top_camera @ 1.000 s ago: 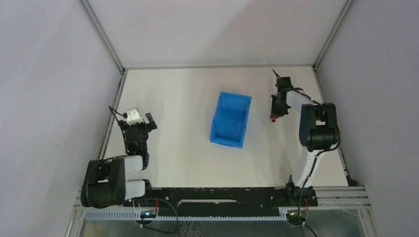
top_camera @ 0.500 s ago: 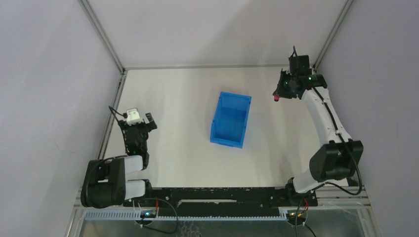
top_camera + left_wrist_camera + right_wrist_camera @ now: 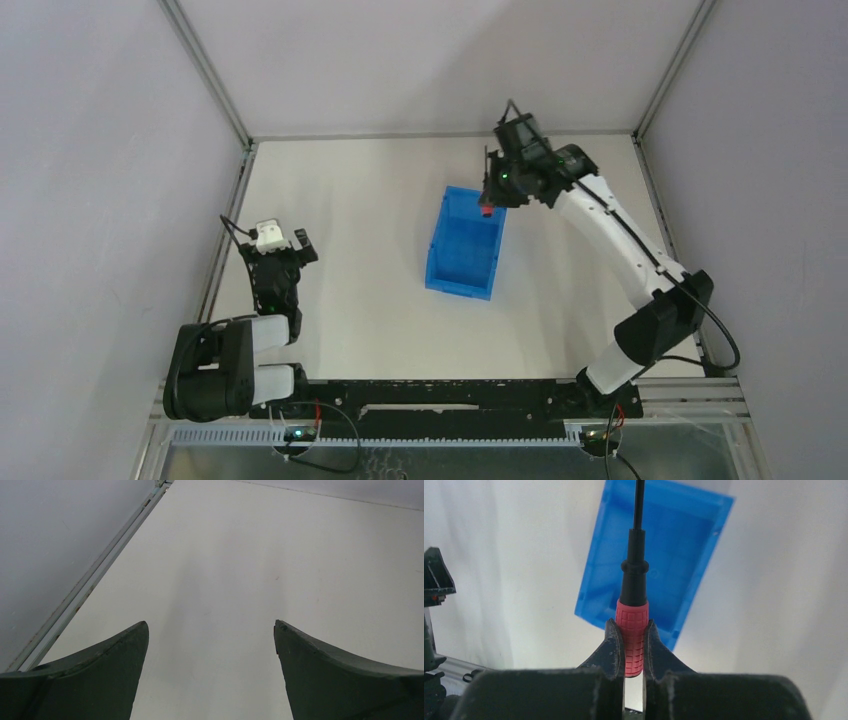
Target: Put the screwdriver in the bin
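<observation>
Red ribbed plastic is what I see clamped in my right gripper [image 3: 631,630]: it is the handle of the screwdriver [image 3: 634,587], pinched from both sides near its butt end. The black collar and thin black shaft run up across the wrist camera's view and out of its top edge. Behind the shaft in that view lies the blue bin [image 3: 696,540], open side up, so the tool hangs above its interior; I cannot tell how high above it. From the top camera, the right arm reaches out over the white table [image 3: 350,200], and the red handle shows over the bin's far end, close to its far right corner. The bin sits near the middle of the table, its long side running roughly away from the arm bases. My left gripper [image 3: 210,630] sits well apart on the left side of the table, jaws spread wide over the tabletop.
</observation>
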Motion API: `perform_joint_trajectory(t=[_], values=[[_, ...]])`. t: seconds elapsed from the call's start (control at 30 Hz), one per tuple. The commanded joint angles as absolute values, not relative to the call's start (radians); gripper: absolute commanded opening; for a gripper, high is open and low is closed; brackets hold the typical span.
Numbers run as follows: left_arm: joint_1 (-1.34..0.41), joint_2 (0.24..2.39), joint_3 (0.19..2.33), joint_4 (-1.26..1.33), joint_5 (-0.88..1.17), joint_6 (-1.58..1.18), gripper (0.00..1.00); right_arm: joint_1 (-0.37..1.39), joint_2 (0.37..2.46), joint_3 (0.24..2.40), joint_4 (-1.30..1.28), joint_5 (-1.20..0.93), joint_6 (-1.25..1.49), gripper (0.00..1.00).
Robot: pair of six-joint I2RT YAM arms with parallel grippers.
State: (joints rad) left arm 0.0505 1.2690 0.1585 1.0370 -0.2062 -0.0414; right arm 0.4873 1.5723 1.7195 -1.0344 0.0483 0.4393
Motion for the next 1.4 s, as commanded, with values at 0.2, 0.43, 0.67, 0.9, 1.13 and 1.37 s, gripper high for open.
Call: perform_joint_trajectory(t=[0.2, 0.43, 0.67, 0.9, 1.13, 1.37], values=[[0.047, 1.261, 0.192, 1.066, -0.210, -0.021, 1.00, 0.679, 1.687, 1.517, -0.802, 0.183, 0.672, 0.02], [0.048, 1.261, 0.190, 1.066, -0.209, -0.021, 1.00, 0.727, 1.787, 1.411, -0.679, 0.238, 0.749, 0.01], [0.048, 1.261, 0.190, 1.066, -0.209, -0.021, 1.00, 0.733, 1.930, 1.389, -0.628, 0.265, 0.785, 0.12], [0.047, 1.261, 0.191, 1.066, -0.209, -0.021, 1.00, 0.731, 1.965, 1.390, -0.628, 0.261, 0.770, 0.33], [0.047, 1.261, 0.191, 1.066, -0.209, -0.021, 1.00, 0.730, 1.860, 1.393, -0.619, 0.254, 0.722, 0.51], [0.048, 1.261, 0.190, 1.066, -0.209, -0.021, 1.00, 0.727, 1.729, 1.530, -0.747, 0.326, 0.565, 0.64]])
